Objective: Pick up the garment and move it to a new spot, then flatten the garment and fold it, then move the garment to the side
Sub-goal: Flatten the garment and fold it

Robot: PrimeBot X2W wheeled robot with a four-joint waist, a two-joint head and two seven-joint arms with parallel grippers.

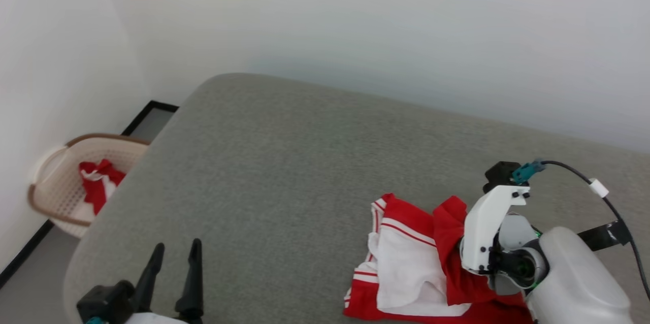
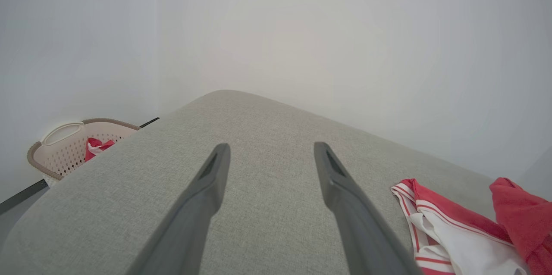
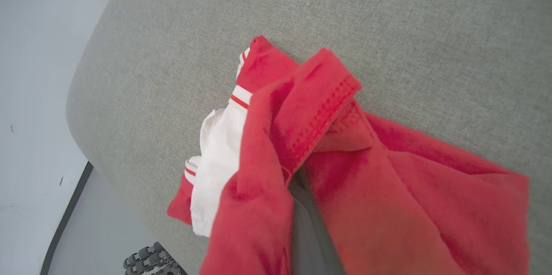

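A grey upholstered surface (image 1: 284,161) spread across the middle. At nine o'clock, a cream perforated basket (image 1: 61,187) sat on the floor, holding a small red-and-white cloth (image 1: 97,187). A white wall (image 1: 355,19) stood at twelve.

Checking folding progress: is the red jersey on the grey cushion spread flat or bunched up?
Bunched up. The garment lies crumpled on the cushion, white sleeve doubled over red cloth, one red fold raised off it.
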